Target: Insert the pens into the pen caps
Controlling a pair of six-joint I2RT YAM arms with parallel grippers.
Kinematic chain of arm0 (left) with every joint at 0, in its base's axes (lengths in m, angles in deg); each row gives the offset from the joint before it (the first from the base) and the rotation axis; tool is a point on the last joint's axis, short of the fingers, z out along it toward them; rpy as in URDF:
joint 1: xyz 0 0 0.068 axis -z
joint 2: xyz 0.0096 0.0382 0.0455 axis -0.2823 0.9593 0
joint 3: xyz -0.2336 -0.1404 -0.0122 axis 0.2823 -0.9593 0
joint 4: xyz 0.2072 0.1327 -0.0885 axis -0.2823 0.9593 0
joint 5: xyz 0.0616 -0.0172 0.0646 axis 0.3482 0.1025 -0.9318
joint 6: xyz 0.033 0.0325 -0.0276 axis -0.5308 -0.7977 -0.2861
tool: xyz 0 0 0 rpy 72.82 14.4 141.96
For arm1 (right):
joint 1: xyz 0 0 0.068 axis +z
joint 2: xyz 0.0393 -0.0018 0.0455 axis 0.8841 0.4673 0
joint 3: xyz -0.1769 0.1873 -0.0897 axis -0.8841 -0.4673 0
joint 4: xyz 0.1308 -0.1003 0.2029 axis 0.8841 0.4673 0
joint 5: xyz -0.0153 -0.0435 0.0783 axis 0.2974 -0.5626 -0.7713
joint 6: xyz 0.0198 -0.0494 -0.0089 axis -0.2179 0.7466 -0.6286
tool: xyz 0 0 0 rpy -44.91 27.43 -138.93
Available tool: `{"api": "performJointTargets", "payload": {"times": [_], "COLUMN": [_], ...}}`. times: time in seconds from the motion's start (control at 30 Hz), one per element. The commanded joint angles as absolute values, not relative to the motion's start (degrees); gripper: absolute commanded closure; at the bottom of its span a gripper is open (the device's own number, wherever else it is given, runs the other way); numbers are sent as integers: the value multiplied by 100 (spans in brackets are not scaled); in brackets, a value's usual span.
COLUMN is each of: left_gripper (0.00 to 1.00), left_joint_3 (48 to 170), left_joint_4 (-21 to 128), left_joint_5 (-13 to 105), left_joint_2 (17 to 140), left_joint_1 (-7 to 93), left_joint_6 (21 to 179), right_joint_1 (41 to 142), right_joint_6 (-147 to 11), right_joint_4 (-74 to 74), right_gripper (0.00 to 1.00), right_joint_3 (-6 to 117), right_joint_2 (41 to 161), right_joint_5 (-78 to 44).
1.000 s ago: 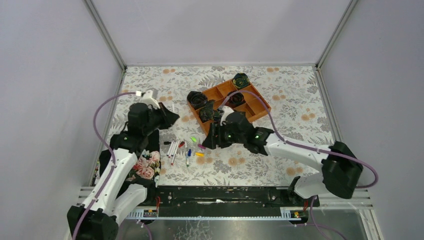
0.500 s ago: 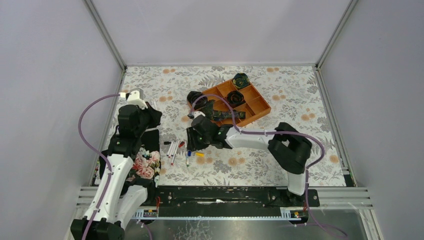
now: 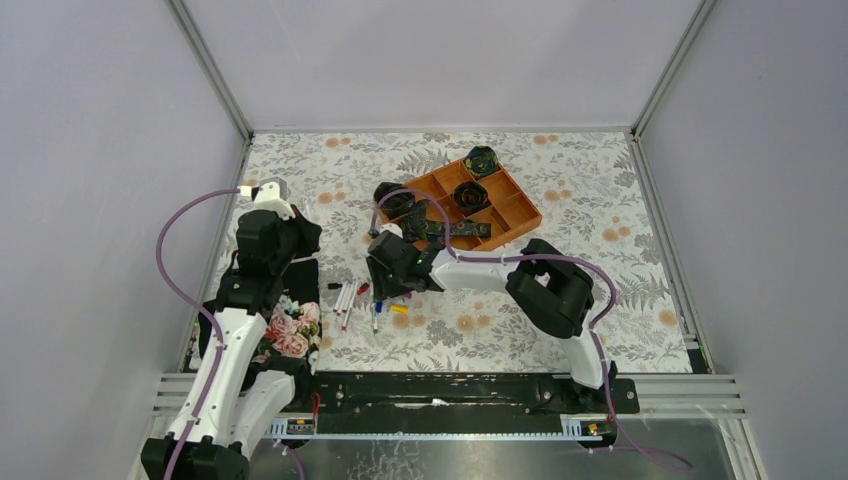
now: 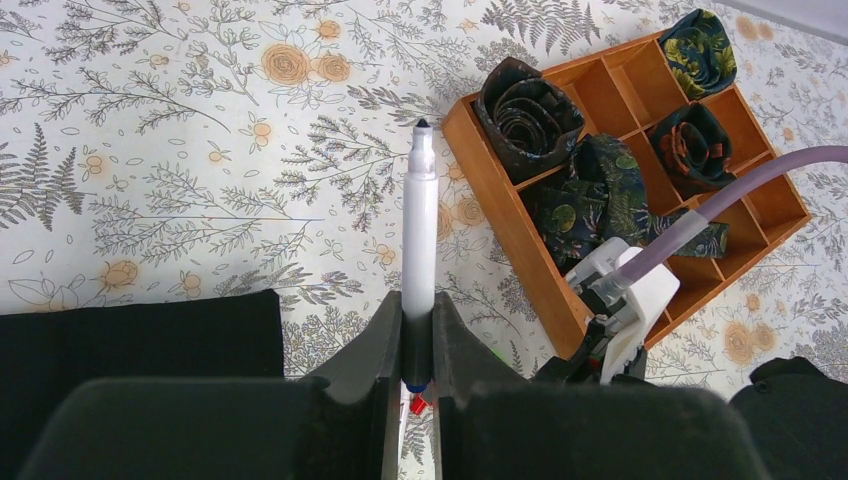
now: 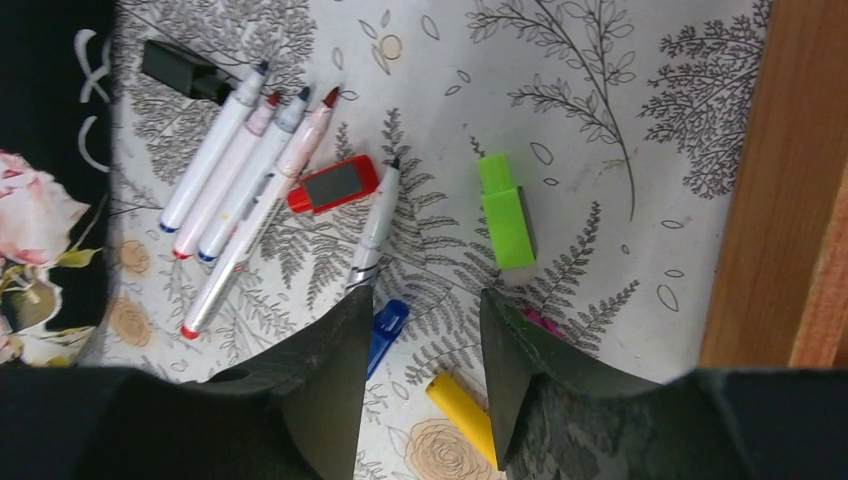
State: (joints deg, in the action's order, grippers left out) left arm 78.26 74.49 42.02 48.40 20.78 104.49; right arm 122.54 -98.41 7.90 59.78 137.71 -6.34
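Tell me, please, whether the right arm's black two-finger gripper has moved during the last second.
Yes: the right gripper moved left, away from the orange wooden divided tray, towards the white-barrelled marker pens.

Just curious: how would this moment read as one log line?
left gripper: shut on pen | right gripper: open near blue cap, yellow cap

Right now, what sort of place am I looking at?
Likely a robot test booth: plain grey walls enclose a flower-patterned table, a left arm and right arm bolted at its near edge, pens scattered between them.
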Motion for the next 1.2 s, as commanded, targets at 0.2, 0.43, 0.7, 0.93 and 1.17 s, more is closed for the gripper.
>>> {"api": "performJointTargets", "payload": {"times": [0.2, 0.43, 0.7, 0.93, 1.17], "left_gripper": [100, 100, 100, 100, 100], "left_joint_3": [7859, 7859, 7847, 7846, 7848], "left_joint_4": [7405, 7405, 7405, 7405, 7405], "left_joint_5": [4060, 4044, 4062, 4070, 4082], "left_joint_2": [4774, 4776, 4776, 4748, 4732], "left_joint_1": [2047, 2044, 2048, 2045, 2049], "left_joint_6": [10329, 10320, 10329, 10338, 10329], "right_joint_1": [12287, 12279, 12269, 12254, 12226], "right_joint_6": [-9549, -9320, -9033, -8989, -9046], "right_joint_4": [1230, 1450, 1808, 2587, 2704], "right_gripper": [39, 36, 37, 42, 43], "right_joint_3": [6589, 7015, 7639, 8242, 8515], "right_joint_2": [14118, 14500, 14927, 15255, 15474], "right_joint_5": [63, 264, 487, 1165, 1034]}}
